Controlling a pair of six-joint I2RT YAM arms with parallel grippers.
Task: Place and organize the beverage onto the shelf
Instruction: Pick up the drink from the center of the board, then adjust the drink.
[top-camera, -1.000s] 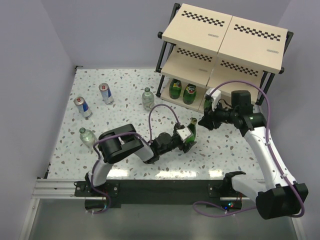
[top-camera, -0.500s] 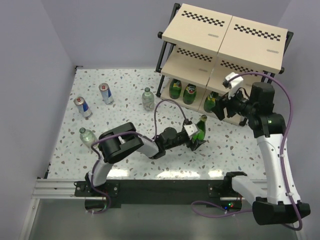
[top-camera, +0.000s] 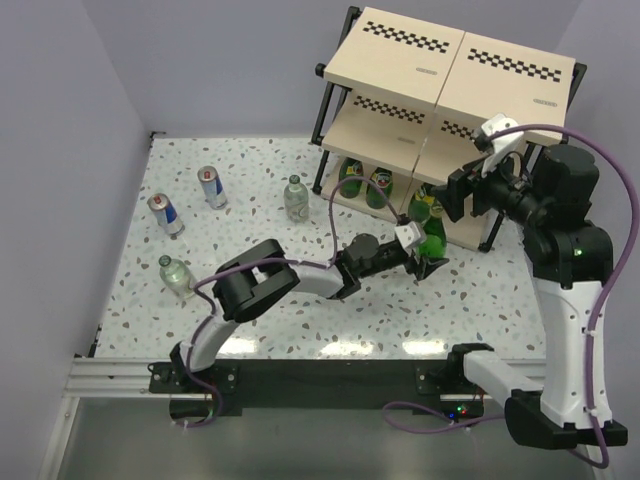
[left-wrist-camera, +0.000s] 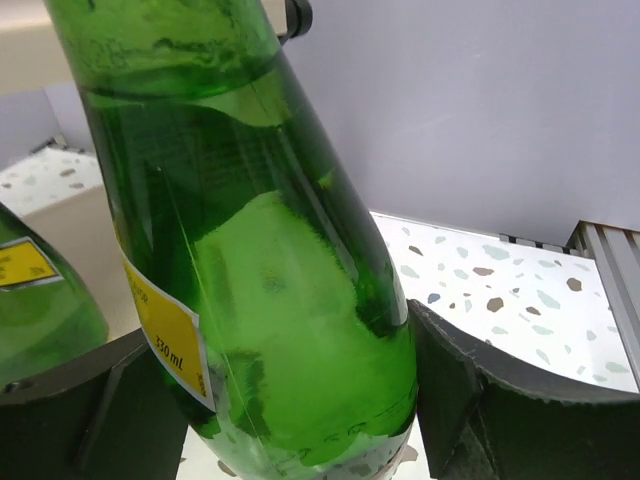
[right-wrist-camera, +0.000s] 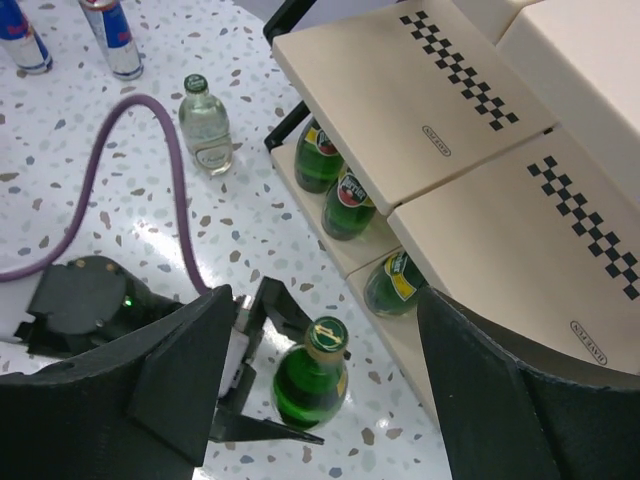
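Note:
An upright green glass bottle (top-camera: 433, 232) (left-wrist-camera: 290, 330) (right-wrist-camera: 312, 385) stands between the fingers of my left gripper (top-camera: 430, 252), which is shut on its lower body, just in front of the shelf (top-camera: 455, 70) (right-wrist-camera: 420, 100). Three more green bottles (top-camera: 378, 186) (right-wrist-camera: 350, 205) stand in a row on the shelf's bottom board. My right gripper (top-camera: 462, 196) (right-wrist-camera: 325, 330) hangs open and empty above the held bottle. Two blue-and-silver cans (top-camera: 212, 186) and two clear bottles (top-camera: 295, 197) stand on the speckled table at the left.
The shelf's black front posts (top-camera: 322, 130) and the edge of its bottom board (right-wrist-camera: 400, 335) lie close to the held bottle. My left arm's purple cable (top-camera: 335, 215) loops over the table. Walls close in the table at the left and back.
My right gripper opened, left a green bottle on the bottom board, and drew back up and to the right. My left gripper carried its green bottle right, toward the shelf.

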